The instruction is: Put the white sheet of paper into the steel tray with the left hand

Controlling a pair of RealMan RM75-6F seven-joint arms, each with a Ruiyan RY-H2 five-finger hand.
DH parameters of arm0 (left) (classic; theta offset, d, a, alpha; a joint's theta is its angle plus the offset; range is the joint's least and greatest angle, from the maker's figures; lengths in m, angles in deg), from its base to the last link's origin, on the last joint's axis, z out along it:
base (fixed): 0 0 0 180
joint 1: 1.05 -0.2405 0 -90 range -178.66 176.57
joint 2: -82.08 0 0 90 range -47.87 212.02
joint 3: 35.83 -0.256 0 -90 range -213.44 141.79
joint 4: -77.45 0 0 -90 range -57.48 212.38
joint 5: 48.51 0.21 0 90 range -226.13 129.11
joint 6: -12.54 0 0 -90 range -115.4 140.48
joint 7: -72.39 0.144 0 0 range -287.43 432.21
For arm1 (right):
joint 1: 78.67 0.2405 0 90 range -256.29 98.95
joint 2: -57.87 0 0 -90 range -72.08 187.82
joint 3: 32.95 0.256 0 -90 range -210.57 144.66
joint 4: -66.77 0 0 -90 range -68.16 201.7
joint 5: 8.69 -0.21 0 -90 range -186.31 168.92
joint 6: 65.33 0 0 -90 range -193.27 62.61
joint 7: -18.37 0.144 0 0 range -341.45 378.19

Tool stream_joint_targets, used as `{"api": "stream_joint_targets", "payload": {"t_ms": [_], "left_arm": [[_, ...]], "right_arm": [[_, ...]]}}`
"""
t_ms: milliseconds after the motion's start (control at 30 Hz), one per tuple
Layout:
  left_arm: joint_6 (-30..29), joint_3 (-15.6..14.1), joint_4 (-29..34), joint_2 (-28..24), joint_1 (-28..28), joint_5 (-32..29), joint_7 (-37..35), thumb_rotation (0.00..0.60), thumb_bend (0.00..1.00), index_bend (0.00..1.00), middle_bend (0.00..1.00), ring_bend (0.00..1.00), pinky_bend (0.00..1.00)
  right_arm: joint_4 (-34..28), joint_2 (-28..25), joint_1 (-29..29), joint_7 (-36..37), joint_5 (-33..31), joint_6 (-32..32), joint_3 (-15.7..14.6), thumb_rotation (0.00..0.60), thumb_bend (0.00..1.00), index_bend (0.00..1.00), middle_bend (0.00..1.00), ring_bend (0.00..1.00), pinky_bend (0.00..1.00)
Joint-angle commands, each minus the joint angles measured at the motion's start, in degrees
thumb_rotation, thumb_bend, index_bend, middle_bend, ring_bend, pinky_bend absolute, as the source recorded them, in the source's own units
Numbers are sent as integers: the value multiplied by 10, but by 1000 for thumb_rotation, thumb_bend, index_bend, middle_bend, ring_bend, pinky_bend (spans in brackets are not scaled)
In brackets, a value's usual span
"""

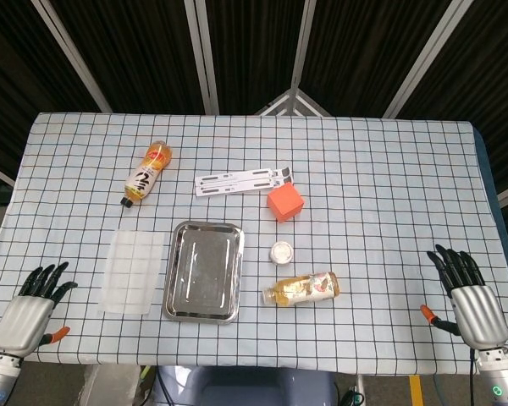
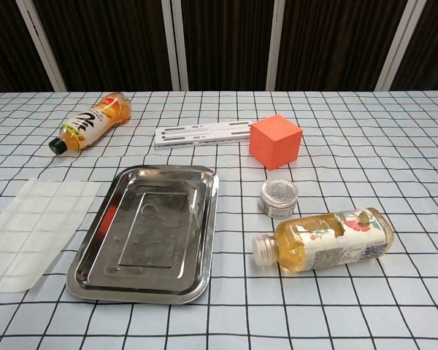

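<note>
A: Fingers (image 1: 51,275) of the left hand (image 1: 30,309) are spread, empty; the thin white translucent paper sheet (image 1: 133,272) lies flat beside the rectangular steel tray (image 1: 203,271)

B: It may slide rather than lift

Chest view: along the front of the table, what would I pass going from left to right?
White sheet of paper → steel tray → small round tin → bottle lying on its side.

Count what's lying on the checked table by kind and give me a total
Plastic drink bottles: 2
White sheet of paper: 1
Steel tray: 1
Orange cube: 1
Small round tin: 1
White slotted strip: 1
Total: 7
</note>
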Motion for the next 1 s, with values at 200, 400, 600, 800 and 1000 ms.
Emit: {"api": "stream_joint_targets", "payload": {"t_ms": [200,400,600,800,1000], "left_arm": [[68,-6,-61,15,56,34,23,600,204,345,0,0,0],[94,-5,-90,35,78,42,21,600,219,368,0,0,0],[109,-6,-120,58,94,46,30,600,227,396,0,0,0],[113,-2,-138,78,102,41,28,600,230,404,0,0,0],[112,2,-146,96,106,35,32,600,240,415,0,0,0]], "right_arm": [[0,1,1,-3,-1,1,0,600,289,0,0,0,0],[-1,0,0,-3,-3,1,0,600,291,0,0,0,0],[-2,0,-1,-2,-5,0,1,600,290,0,0,0,0],[-2,0,-1,0,-5,0,1,600,290,0,0,0,0],[-2,-1,-1,4,-5,1,1,600,290,0,0,0,0]]}}
